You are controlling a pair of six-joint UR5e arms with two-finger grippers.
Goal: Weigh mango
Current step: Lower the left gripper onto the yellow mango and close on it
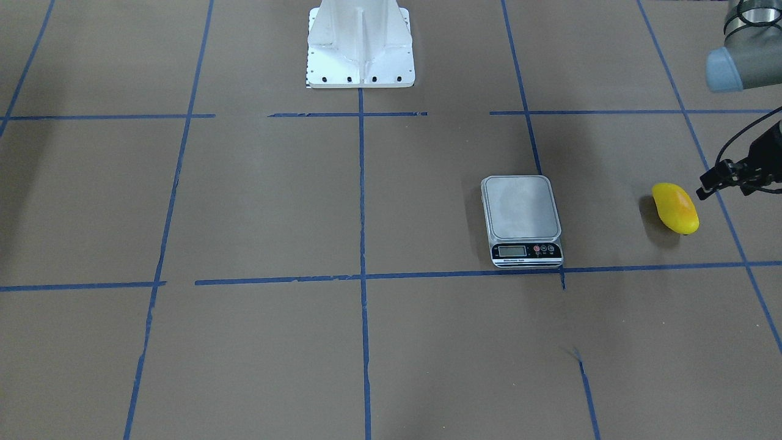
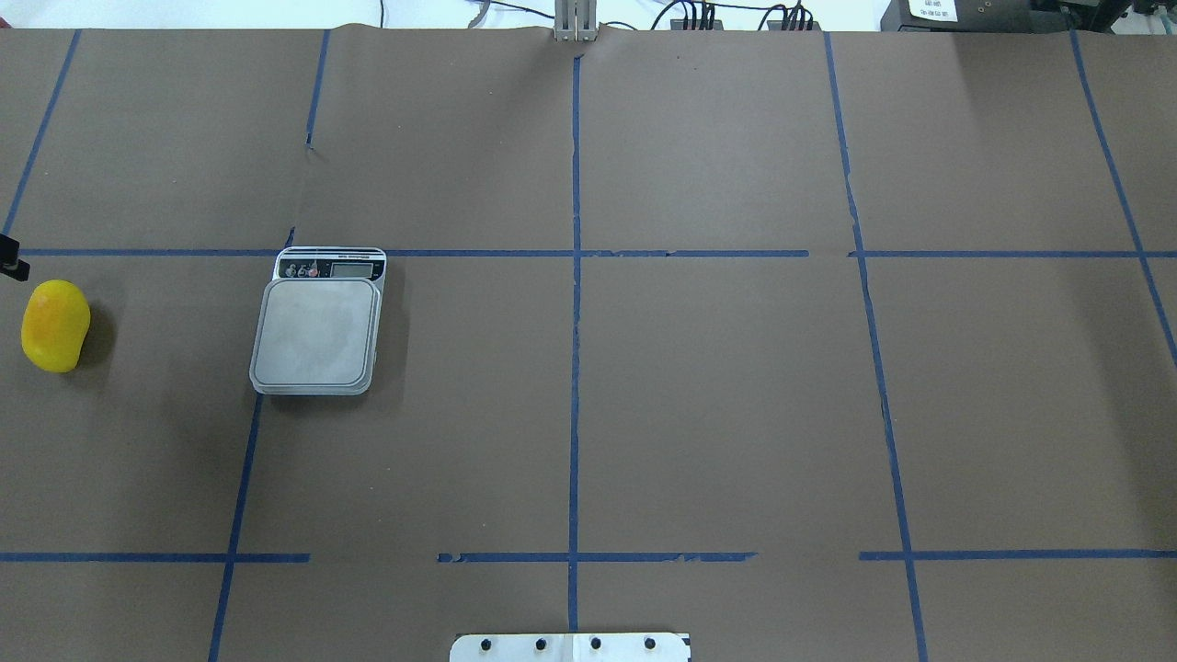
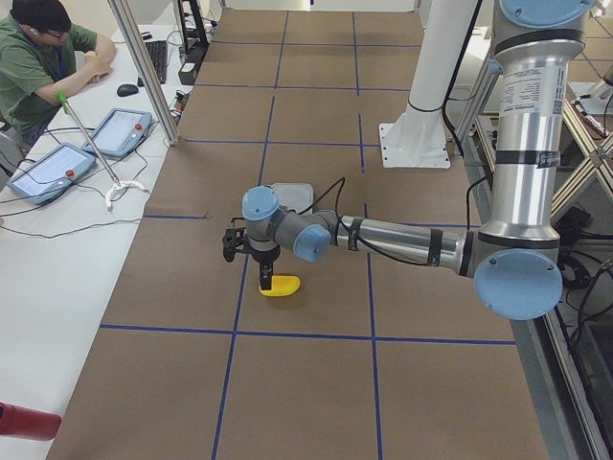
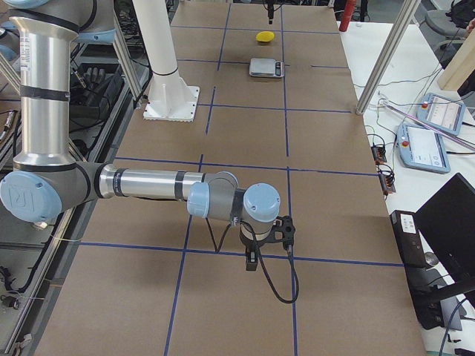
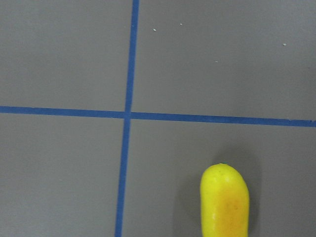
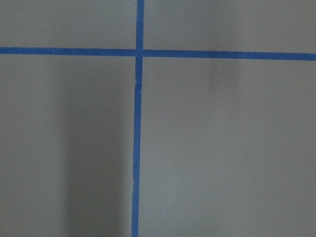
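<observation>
1. The mango (image 2: 55,325) lies on the bench (image 2: 717,395) at the robot's left, well apart from the scale (image 2: 317,331).
2. Its long side runs near to far.
3. The left arm's jaws hang just past its far end — much nearer than the right arm's jaws.
4. Wide or narrow — I cannot tell, for either.

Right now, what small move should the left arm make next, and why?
Probably centre the left gripper over the mango: the mango lies on the table beside the scale, not on it, and sits only at the left wrist view's bottom edge, so the gripper seems off-centre.
</observation>
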